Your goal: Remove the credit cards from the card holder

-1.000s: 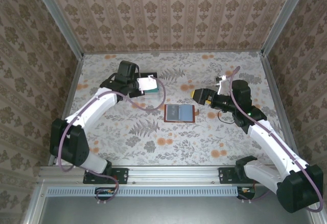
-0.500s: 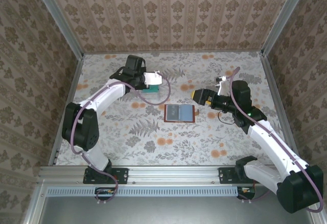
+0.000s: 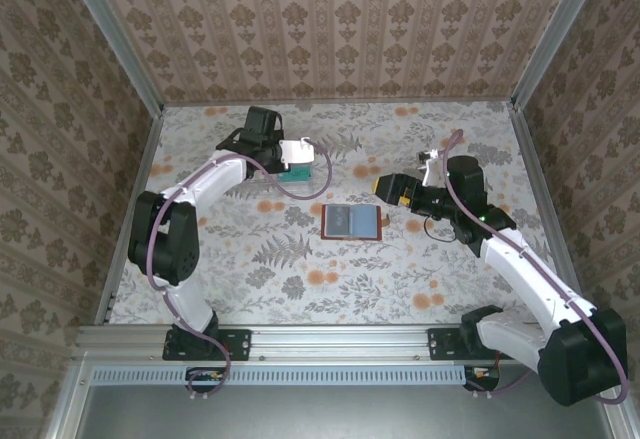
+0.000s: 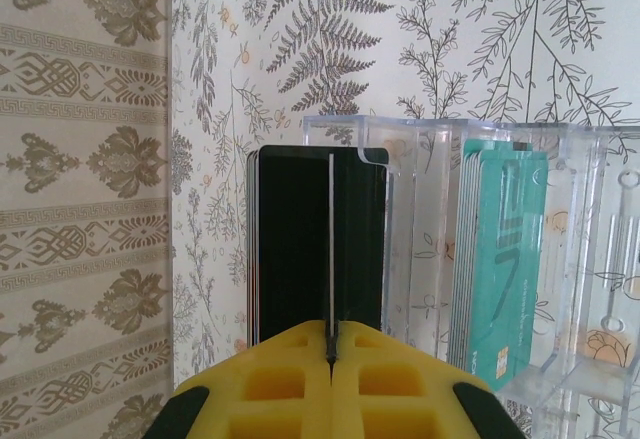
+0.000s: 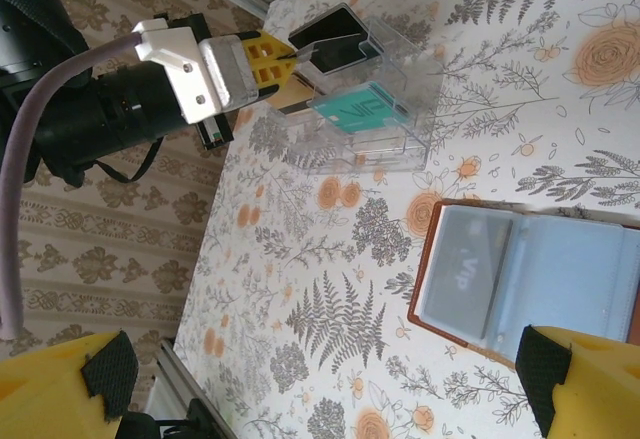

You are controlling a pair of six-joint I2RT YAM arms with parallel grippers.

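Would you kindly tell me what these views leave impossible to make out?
Left wrist: the credit card in the left gripper is edge-on, so its face is hidden.
Top external: the card holder is too small to count cards inside.
Right wrist: one end of it is cut off by the frame edge.

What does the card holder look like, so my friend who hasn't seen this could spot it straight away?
Start with the flowery table and look at its middle. The card holder lies open and flat there, blue-grey inside with a reddish-brown rim. Unlike the clear plastic tray farther back, it is opaque and opens like a small book.
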